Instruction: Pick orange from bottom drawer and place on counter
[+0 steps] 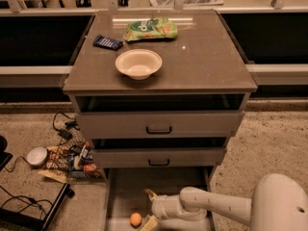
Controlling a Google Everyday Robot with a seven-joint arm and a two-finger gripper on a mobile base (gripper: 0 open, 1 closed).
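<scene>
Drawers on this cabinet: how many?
3: top drawer, middle drawer below it, bottom drawer pulled out lowest, holding the orange, with the gripper, fingers open, beside it.

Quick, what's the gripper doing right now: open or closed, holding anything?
Gripper: open, holding nothing, down in the bottom drawer, its fingers spread right beside the orange.
</scene>
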